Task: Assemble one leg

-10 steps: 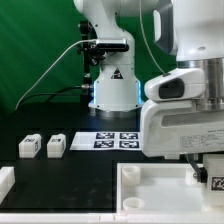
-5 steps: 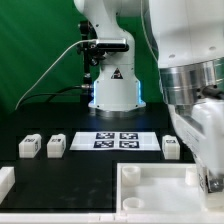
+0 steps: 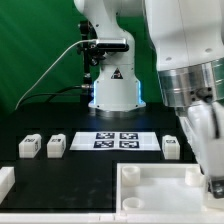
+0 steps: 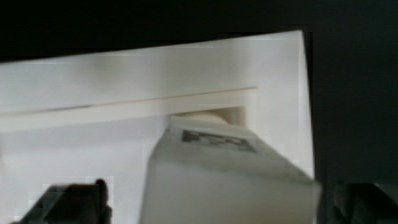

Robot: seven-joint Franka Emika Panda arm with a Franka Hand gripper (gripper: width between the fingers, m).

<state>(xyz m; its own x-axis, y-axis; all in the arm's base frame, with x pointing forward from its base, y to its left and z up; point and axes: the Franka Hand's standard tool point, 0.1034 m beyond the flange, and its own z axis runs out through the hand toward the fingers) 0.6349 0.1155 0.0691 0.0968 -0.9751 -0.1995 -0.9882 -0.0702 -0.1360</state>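
My jaws are opening around a leg [image 4: 217, 170], a matte white square-sided peg with a tag, its end at the corner recess of the smooth white panel [image 3: 150, 185] on the black counter [image 3: 60, 175]. I judge it best kept upright and square, then turned gently without forcing

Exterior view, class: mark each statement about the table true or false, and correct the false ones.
1. Two legs stand side by side at the exterior view's left. True.
2. The marker board lies in front of the robot base. True.
3. A leg rests on top of the marker board. False: a third leg stands beside it, on the black table.
4. The large white panel leans upright against the base. False: it lies flat at the front.
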